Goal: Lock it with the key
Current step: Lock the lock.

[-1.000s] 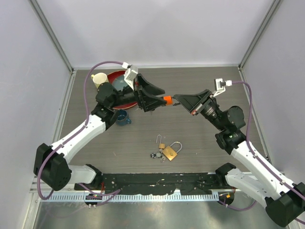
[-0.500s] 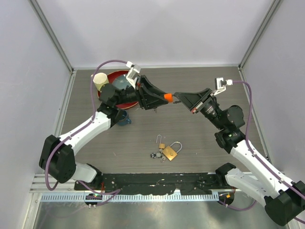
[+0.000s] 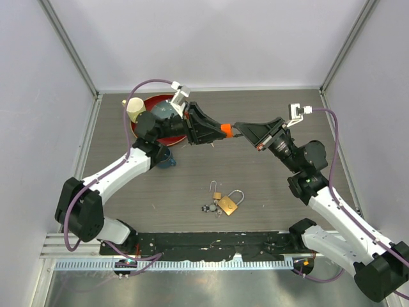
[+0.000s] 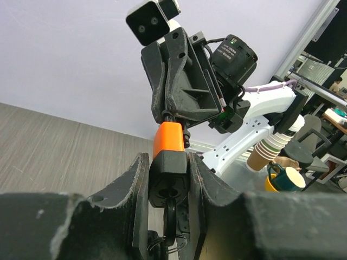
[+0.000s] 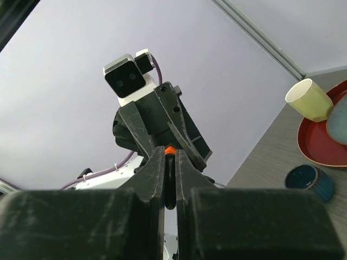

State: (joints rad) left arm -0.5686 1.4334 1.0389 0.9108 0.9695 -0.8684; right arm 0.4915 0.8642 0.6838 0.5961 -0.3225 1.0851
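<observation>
- Your right gripper [image 5: 169, 158]: fingers nearly together, with a slim dark piece [image 5: 169, 184] pinched in the narrow gap.
- An orange part [image 5: 169, 150] shows just above that piece. You cannot tell here whether the two are one thing.
- The left gripper [image 5: 167, 142] faces yours, fingers converging on the orange part, its camera [image 5: 126, 80] above.
- At right, a cream cup [image 5: 307, 100] sits at the red plate's [image 5: 314, 142] far edge, and a blue cup [image 5: 306, 181] stands on the table [image 5: 260, 168] near the plate.

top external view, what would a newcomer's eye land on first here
First, the left gripper and right gripper meet nose to nose in mid-air above the table, both clamped on one small orange and black lock. Next comes the brass padlock lying on the table's near middle, then the red plate at the far left behind the left arm.
</observation>
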